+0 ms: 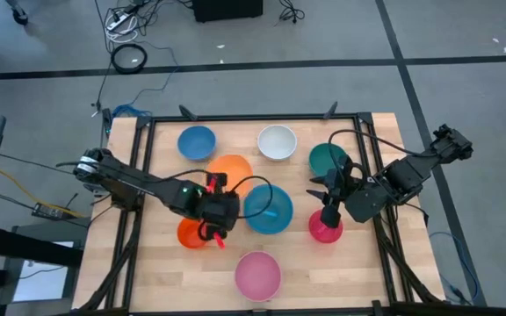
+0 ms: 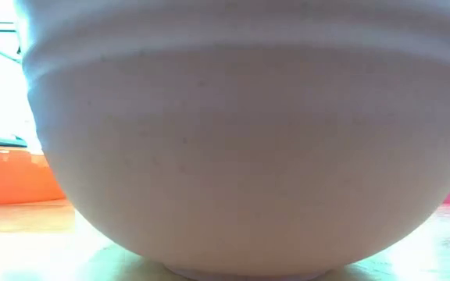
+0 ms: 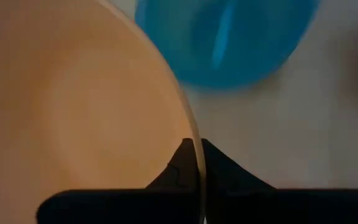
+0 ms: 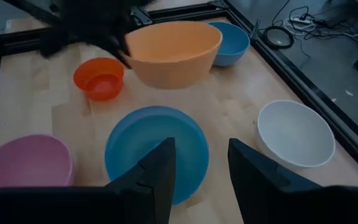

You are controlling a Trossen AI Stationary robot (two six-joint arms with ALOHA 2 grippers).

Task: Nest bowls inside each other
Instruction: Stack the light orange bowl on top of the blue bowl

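pale pink bowl [image 2: 248,156], nothing visible inside

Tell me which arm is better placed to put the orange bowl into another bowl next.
Left. The left gripper is shut on the orange bowl rim, lifted beside the light blue bowl. The right gripper is open and holds nothing, farther away.
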